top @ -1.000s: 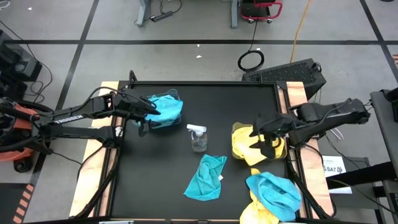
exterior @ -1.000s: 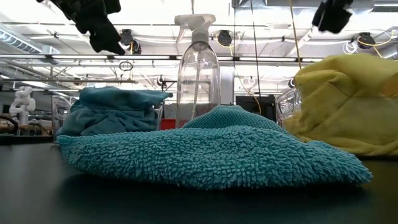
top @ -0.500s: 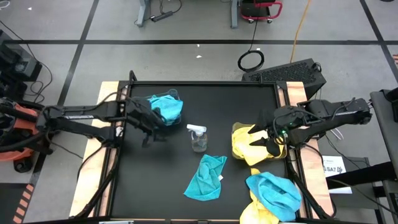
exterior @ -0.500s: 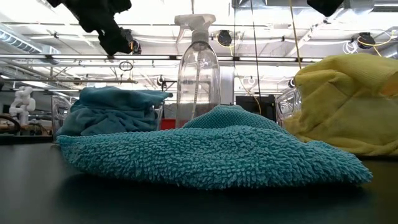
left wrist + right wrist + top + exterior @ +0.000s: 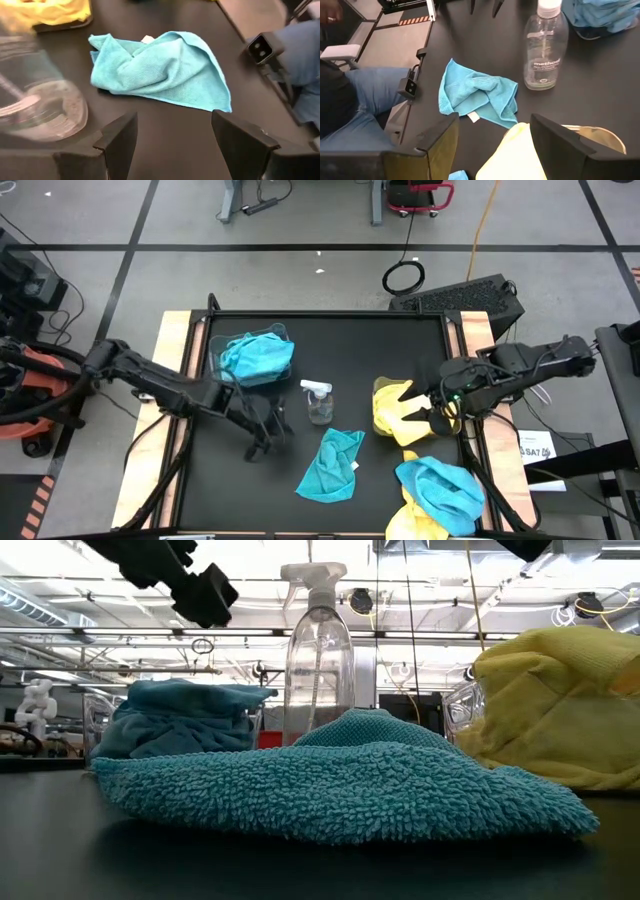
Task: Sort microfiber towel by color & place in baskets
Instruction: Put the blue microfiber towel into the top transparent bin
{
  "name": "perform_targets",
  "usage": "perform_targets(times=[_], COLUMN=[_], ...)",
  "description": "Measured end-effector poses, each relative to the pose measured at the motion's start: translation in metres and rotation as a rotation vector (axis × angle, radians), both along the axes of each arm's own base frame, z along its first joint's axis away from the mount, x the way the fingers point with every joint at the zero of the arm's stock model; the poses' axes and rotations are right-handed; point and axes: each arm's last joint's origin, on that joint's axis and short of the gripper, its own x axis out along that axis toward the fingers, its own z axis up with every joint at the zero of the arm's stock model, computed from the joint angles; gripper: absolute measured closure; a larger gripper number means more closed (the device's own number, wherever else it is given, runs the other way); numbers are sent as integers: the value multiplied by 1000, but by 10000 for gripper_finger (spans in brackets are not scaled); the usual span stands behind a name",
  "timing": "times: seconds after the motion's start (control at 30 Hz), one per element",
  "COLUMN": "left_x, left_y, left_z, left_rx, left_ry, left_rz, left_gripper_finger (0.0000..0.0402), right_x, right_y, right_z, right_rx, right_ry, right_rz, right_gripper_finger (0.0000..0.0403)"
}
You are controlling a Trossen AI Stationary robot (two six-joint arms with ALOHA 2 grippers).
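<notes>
In the high view, going from the left of the frame, a clear basket point(image 5: 216, 340) heaped with turquoise towels point(image 5: 257, 356) is seen at upper left of the black table point(image 5: 360, 340). Just below it hangs the left gripper point(image 5: 262, 432), its fingers spread wide and nothing held between them; the same is shown in the left wrist view, where only bare table lies between the two dark fingers.

To the right of that gripper, near it but not touching, a loose turquoise towel point(image 5: 332, 467) lies flat on the table at lower centre of the frame. Its long axis runs from upper right to lower left. This towel is judged to be the one the coming move turns on — the left gripper is clearly the nearer to it, and a short reach rightward and down would be needed. A spray bottle point(image 5: 319, 402) stands just above the towel, close to that path.

Further right, the second basket point(image 5: 446, 426) is filled with yellow towels point(image 5: 400, 415). The right gripper point(image 5: 437, 414) is held over it, also wide open and empty. At lower right, another turquoise towel point(image 5: 440, 490) is draped over a yellow one point(image 5: 412, 523).
</notes>
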Motion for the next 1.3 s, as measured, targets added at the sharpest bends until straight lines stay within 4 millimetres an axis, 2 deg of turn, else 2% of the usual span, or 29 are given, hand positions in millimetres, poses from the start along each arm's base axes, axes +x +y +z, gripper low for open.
perform_targets(times=[0.43,0.73,0.83,1.0,1.2,1.3], left_x=[40,60,68,88,110,116], left_y=[-52,-60,-62,-65,-65,-64], left_z=[-57,-86,-96,-117,-129,-132], left_rx=[153,155,203,236,283,249], left_ry=[-126,-205,-208,-162,-40,10], left_rz=[-3,43,46,53,57,67], left_gripper_finger=[141,141,141,141,141,143], right_x=[15,16,15,16,19,20], right_y=[15,24,26,31,36,38], right_z=[-10,-11,-10,-9,-11,-12], right_rx=[-16,-28,-44,-40,-26,-26], right_ry=[52,41,29,6,10,20], right_rz=[56,69,63,73,75,78], right_gripper_finger=[165,165,165,165,165,165])
